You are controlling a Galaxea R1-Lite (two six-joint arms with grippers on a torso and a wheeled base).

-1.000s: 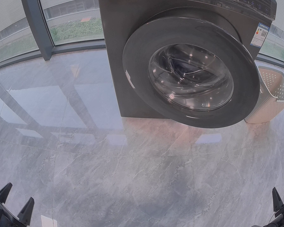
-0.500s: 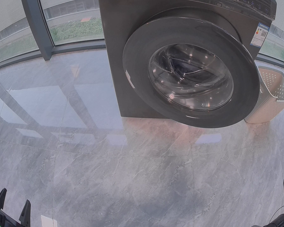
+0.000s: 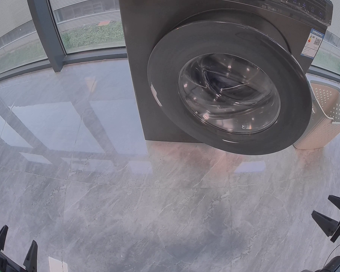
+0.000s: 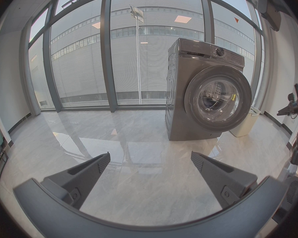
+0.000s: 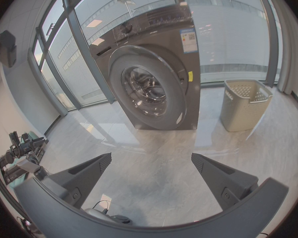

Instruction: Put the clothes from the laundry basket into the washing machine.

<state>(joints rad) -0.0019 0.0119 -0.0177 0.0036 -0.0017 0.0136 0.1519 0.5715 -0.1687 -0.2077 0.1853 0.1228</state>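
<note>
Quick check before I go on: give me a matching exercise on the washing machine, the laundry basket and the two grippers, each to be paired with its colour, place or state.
Things:
1. washing machine
2. laundry basket
3. left gripper
4. right gripper

Descriptions:
A. beige, perforated, standing on the floor
B. open, low on the robot's left
C. dark grey, with a round glass door
D. open, on the robot's right, on the laundry basket's side

Pairs: 1-C, 2-A, 3-B, 4-D
</note>
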